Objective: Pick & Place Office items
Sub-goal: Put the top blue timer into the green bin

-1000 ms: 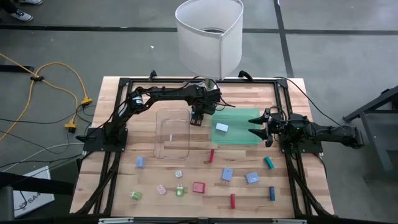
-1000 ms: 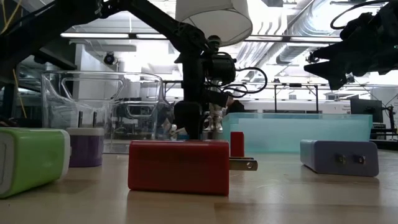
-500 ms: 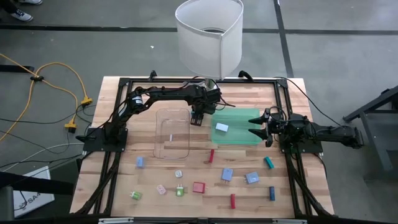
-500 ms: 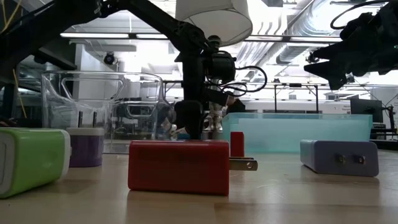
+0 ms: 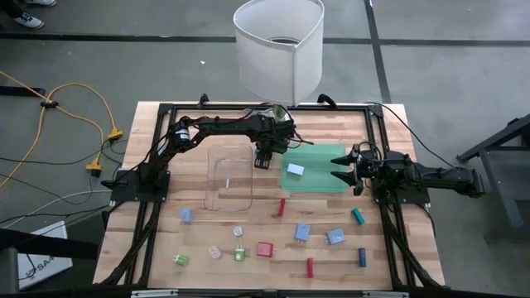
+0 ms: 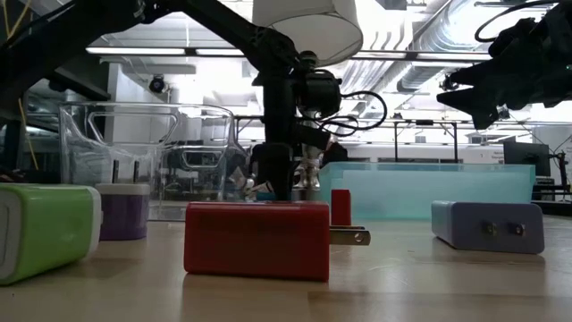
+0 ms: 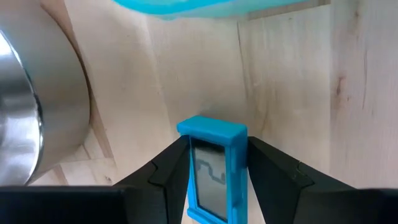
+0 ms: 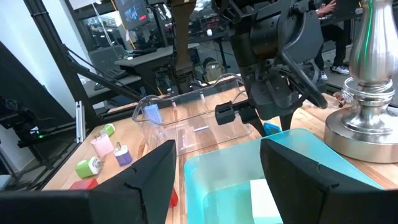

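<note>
Now blue block [image 7: 214,171] clamped, left tool [image 7: 214,180]

floor [image 5: 447,74]: grey, crossed by dark lines; yellow cable [image 5: 79,108] lying on it left of the table
table [image 5: 166,240]: pale wood planks, black frame
lamp: white shade [image 5: 277,45] at the table's far edge
room: desks [image 8: 134,59] behind; ceiling pipes [image 6: 411,36]; bright overhead light
</note>
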Robot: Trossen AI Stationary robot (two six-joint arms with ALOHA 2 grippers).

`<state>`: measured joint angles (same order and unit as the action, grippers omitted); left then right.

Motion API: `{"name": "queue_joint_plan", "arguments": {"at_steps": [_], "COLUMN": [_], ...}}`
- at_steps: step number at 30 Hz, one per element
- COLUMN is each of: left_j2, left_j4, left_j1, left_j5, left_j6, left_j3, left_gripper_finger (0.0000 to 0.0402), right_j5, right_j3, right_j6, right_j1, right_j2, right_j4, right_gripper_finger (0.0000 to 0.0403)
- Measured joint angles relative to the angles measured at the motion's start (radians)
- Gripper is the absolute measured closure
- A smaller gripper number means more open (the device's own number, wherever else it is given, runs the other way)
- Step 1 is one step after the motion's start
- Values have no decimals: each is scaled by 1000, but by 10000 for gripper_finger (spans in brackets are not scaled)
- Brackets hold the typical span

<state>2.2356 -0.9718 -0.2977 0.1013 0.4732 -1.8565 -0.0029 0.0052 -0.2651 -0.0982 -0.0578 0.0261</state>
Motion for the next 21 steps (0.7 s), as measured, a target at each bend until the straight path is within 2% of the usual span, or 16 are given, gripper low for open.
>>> {"name": "queue_joint_plan", "arguments": {"at_steps": [14, 17, 21], "left_j2": [0, 0, -6], "left_j4": [-3, -4, -6], "left_j1": [2, 6, 6], "left_j5": [9, 9, 11], "left_j6": [-21, -21, -18], "left_j3": [0, 0, 0], "left_gripper_finger": [255, 267, 304], "right_j5": [0, 0, 0], "right_j3": [0, 0, 0], "right_j6": [0, 0, 0], "right_j1": [0, 0, 0], "right_j2": [0, 0, 0], "right_j4": [0, 0, 0], "right_gripper_finger": [182, 182, 182]}}
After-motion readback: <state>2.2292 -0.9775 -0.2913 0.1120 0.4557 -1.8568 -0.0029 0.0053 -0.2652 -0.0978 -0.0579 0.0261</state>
